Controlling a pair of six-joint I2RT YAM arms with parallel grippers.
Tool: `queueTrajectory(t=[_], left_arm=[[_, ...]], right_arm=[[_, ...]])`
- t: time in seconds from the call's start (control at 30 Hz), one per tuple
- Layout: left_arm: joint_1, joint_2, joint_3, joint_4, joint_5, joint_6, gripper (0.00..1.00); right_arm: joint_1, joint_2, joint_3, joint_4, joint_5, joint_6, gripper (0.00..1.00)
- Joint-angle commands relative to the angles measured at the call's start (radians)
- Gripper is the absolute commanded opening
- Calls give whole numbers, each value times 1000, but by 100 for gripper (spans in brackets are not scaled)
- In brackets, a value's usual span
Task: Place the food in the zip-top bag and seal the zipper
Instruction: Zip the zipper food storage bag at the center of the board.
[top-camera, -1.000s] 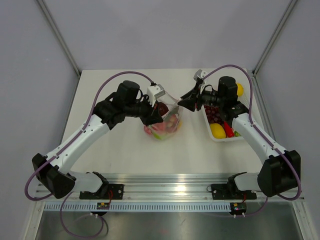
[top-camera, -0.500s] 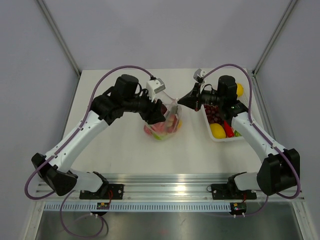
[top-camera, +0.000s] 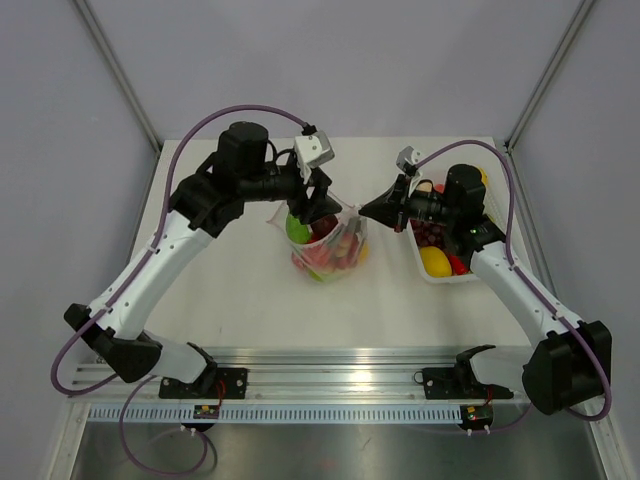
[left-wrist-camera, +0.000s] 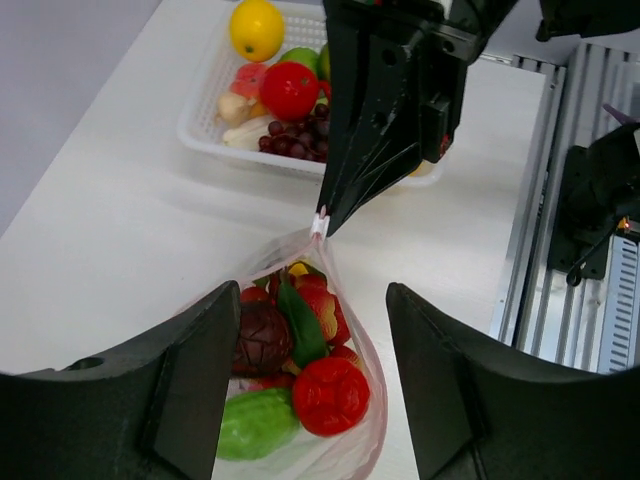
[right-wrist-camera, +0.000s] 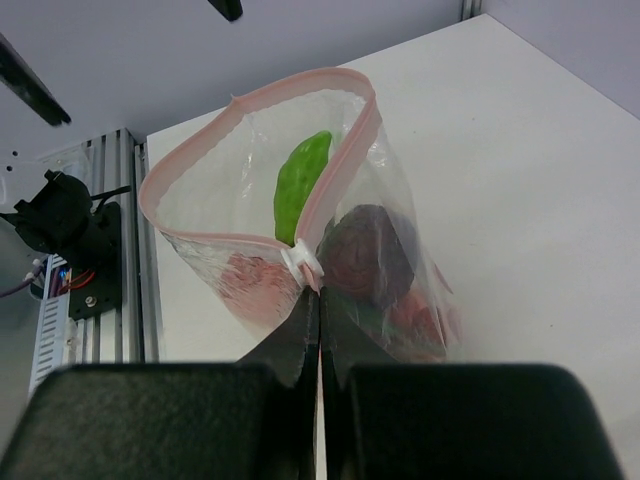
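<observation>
My right gripper (right-wrist-camera: 318, 300) is clenched on the zipper's (right-wrist-camera: 250, 100) end. My left gripper (left-wrist-camera: 313, 310) hangs released above the bag (top-camera: 335, 250), which stands left of the tray (left-wrist-camera: 200, 130), holding food (left-wrist-camera: 330, 395).

bag (right-wrist-camera: 230, 190): clear crinkly pouch, upright mid-table, mouth gaping wide
zipper (right-wrist-camera: 343, 172): pink strip, unsealed, looped open, little white slider at one end
food in bag (left-wrist-camera: 328, 395): red, pale green, dark purple bits piled at bottom
food left out (left-wrist-camera: 290, 90): yellow, red, grapes, sitting in white tray (left-wrist-camera: 195, 125), apart from bag
</observation>
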Motion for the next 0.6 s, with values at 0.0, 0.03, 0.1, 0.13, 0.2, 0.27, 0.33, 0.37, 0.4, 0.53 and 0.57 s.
queueTrajectory(t=[0.0,0.03,0.1,0.13,0.2,0.27,0.33,0.37,0.4,0.53,0.57], left_arm=[[-2,24,-38,158,158,89,64],[-5,47,-34,161,160,90,63],[-15,81,1,128,129,113,59],[-37,96,19,109,108,122,57],[-60,135,50,68,56,167,56],[-78,156,51,69,51,182,54],[-80,169,47,74,48,184,53],[-80,184,45,71,52,187,47],[-80,189,44,66,54,188,46],[-80,196,30,63,77,181,38],[-80,192,25,70,86,179,35]], right_arm=[[-1,-43,-2,89,-6,41,0],[-1,-45,-2,91,-7,44,0],[-1,-48,-2,91,-13,47,0],[1,-48,0,89,-16,49,0],[1,-51,0,86,-16,47,0],[1,-51,0,88,-16,49,0],[1,-49,-5,92,-18,56,0],[2,-51,-6,97,-18,61,0],[1,-49,-8,98,-18,63,0],[1,-54,-10,98,-18,64,0],[1,-52,-10,94,-19,66,0]])
